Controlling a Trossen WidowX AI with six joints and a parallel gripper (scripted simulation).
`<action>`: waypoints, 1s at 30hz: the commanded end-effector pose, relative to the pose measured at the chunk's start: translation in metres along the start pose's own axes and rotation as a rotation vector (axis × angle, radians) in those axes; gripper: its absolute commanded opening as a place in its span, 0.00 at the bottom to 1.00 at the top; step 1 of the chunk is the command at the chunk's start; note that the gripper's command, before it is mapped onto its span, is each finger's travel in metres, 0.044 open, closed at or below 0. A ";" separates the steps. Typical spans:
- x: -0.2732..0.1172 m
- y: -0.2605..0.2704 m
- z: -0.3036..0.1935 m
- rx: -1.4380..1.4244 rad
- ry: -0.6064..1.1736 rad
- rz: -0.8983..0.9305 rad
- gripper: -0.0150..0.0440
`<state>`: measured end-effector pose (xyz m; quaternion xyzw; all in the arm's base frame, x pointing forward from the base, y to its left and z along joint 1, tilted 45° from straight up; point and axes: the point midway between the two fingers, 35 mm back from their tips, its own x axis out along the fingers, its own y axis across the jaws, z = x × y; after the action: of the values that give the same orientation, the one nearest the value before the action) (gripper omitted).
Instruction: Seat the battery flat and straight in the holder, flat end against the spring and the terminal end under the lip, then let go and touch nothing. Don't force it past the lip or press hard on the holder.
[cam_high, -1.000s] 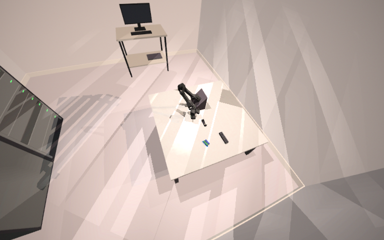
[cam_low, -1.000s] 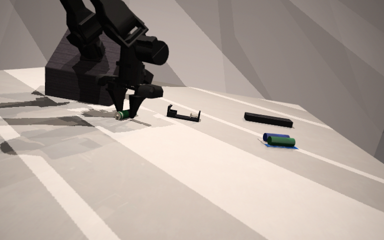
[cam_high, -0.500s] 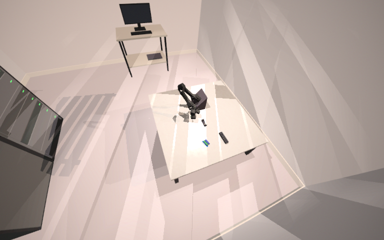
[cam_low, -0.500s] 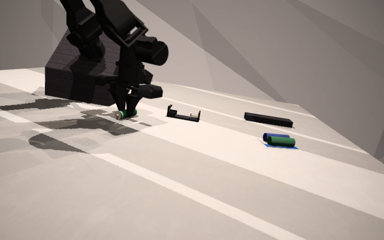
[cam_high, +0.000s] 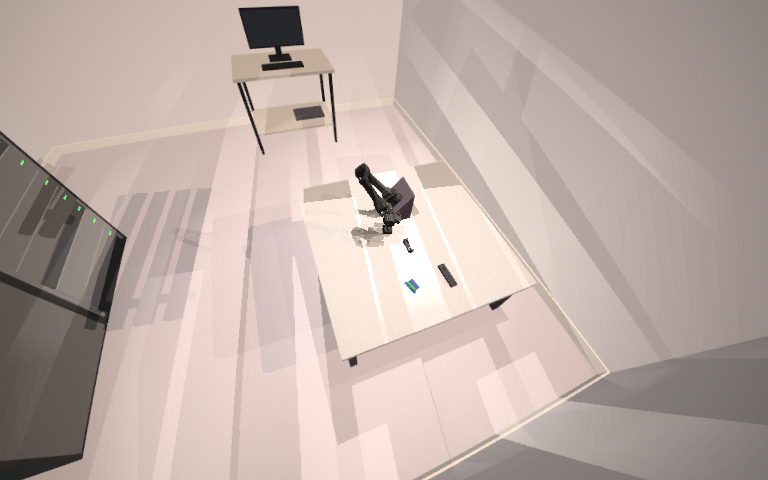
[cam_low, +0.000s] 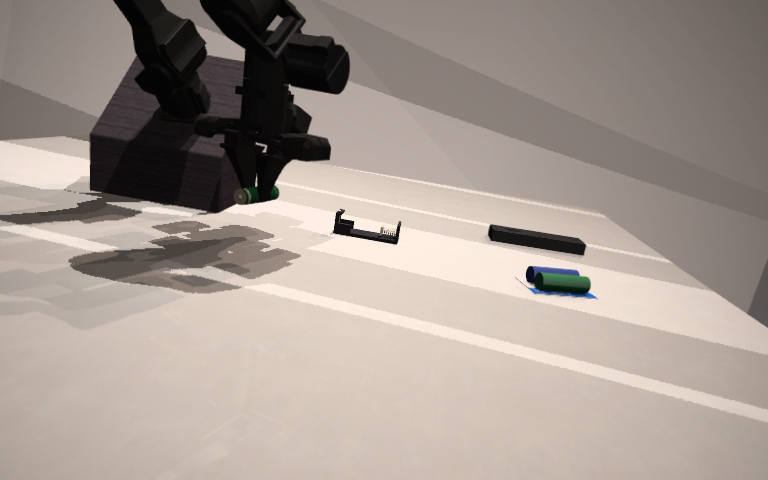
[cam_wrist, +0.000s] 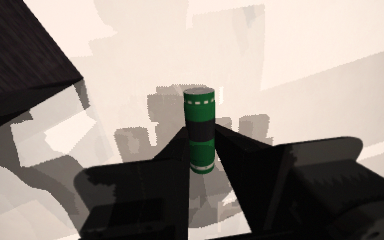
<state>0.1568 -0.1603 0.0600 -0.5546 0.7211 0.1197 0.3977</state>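
We are taking the dark angular block (cam_low: 152, 147) at the back of the table (cam_low: 339, 396) as our landmark. Well away from it, toward the table's far side, a flat black bar (cam_low: 536, 239) is lying on the surface. Nearer to us than that bar, a blue cylinder (cam_low: 549, 272) and a green cylinder (cam_low: 563, 283) are resting side by side, touching, on a small blue sheet (cam_low: 566, 294). Beyond the block, across the floor, a desk (cam_high: 281, 66) is carrying a monitor (cam_high: 271, 26) and a keyboard (cam_high: 282, 65).
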 end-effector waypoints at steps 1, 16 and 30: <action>-0.006 -0.013 0.006 0.098 -0.001 -0.005 0.38; -0.019 -0.063 0.059 0.607 -0.017 0.006 0.38; -0.029 -0.093 0.129 1.088 -0.021 0.016 0.38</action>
<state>0.2839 -0.1063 0.0301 -0.3025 0.6942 -0.2212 0.6144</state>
